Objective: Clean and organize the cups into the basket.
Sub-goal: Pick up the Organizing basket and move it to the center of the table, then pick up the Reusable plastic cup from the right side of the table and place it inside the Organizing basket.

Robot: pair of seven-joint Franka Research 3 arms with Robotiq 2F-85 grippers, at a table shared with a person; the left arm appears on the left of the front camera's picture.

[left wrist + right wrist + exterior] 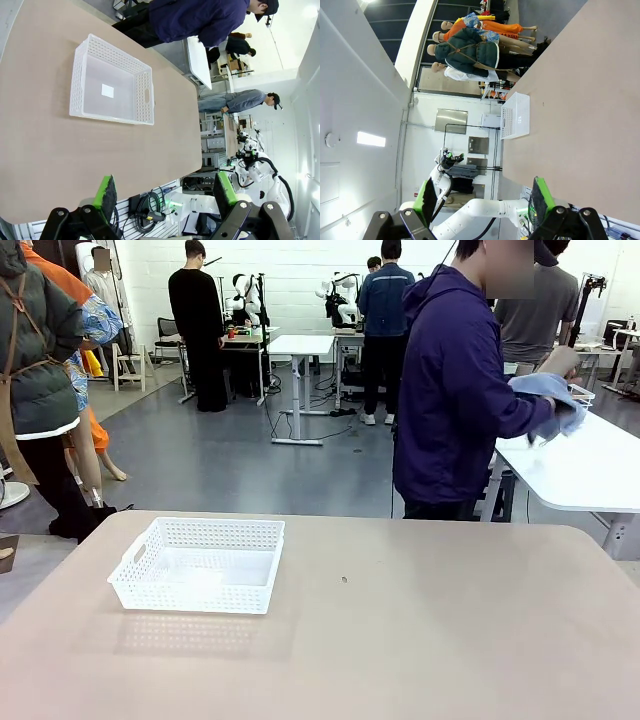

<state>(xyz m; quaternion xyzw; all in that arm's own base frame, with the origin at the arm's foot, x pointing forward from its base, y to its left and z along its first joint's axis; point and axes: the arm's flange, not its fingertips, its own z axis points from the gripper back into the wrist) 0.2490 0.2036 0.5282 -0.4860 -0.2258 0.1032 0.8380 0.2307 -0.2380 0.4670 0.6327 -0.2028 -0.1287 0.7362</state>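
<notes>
On table (430, 640), robot's left side: white basket (190, 596), nothing inside. Far side: person (450, 390) turned away, rubbing something tan with blue cloth (548, 398), maybe cup, hard to tell. Wide open, holding nothing: left gripper (165, 192), right gripper (484, 195). Step, my guess: very start, waiting. Next: cup must come within reach, then grab it, set it in basket.

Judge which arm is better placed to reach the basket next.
Left, most likely. The basket sits on the robot's left half of the table, near in the left wrist view beyond the open left gripper. In the right wrist view it looks small and far from the open right gripper.
</notes>
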